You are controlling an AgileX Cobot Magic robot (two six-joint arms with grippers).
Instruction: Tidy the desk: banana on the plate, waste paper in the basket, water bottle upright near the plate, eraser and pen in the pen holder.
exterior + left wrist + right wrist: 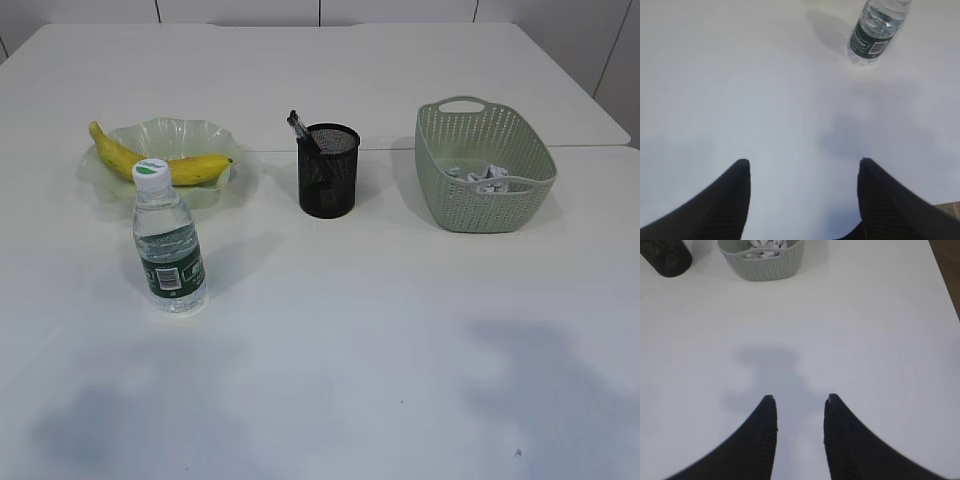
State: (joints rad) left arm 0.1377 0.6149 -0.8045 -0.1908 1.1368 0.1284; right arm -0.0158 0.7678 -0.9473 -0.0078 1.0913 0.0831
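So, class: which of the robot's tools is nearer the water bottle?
Left. The left tool hovers open with the water bottle just ahead; the right tool faces the basket, with no bottle in its view.

A plain office-like desk setup: white desk (400, 330), mesh pen holder (328, 172), pale panelled wall behind.

**White desk, 4 items on top**

Desk (400, 350) plain white, seam across mid. Plate (205, 135) far left, direct on surface. Water bottle (168, 240) upright just in front of plate, nearer the camera, not touching it. Pen holder (328, 172) centre, standing. Basket (484, 170) to the right, well apart from holder. Front half of surface bare w/ soft grey shadows.
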